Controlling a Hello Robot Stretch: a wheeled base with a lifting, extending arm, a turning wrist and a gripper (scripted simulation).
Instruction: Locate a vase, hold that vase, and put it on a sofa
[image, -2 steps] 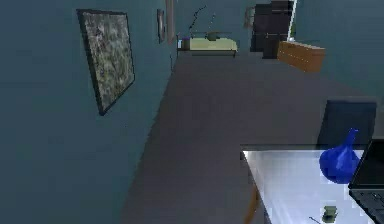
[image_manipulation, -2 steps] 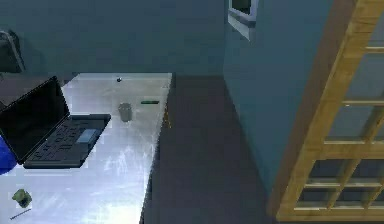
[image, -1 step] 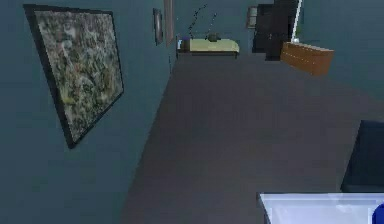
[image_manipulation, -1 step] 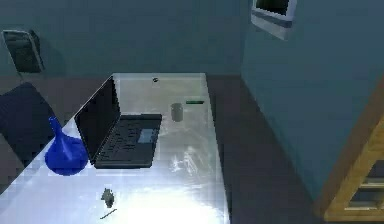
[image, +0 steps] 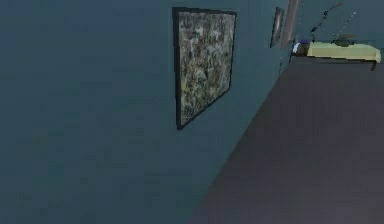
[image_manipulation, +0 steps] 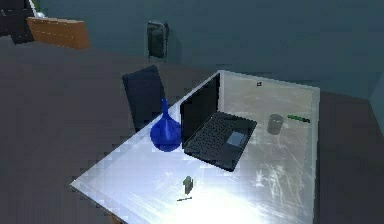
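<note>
A blue vase (image_manipulation: 165, 130) with a round belly and a thin neck stands upright on a pale grey table (image_manipulation: 270, 185) in the arm side view, just left of a laptop (image_manipulation: 216, 126) with its lid up.
On the table also sit a grey cup (image_manipulation: 275, 124), a green pen-like thing (image_manipulation: 298, 119) and a small dark object (image_manipulation: 188, 183). A dark chair (image_manipulation: 143, 95) stands at the table's left. In the forward view a framed picture (image: 204, 63) hangs on a teal wall, with a bed (image: 340, 50) far off.
</note>
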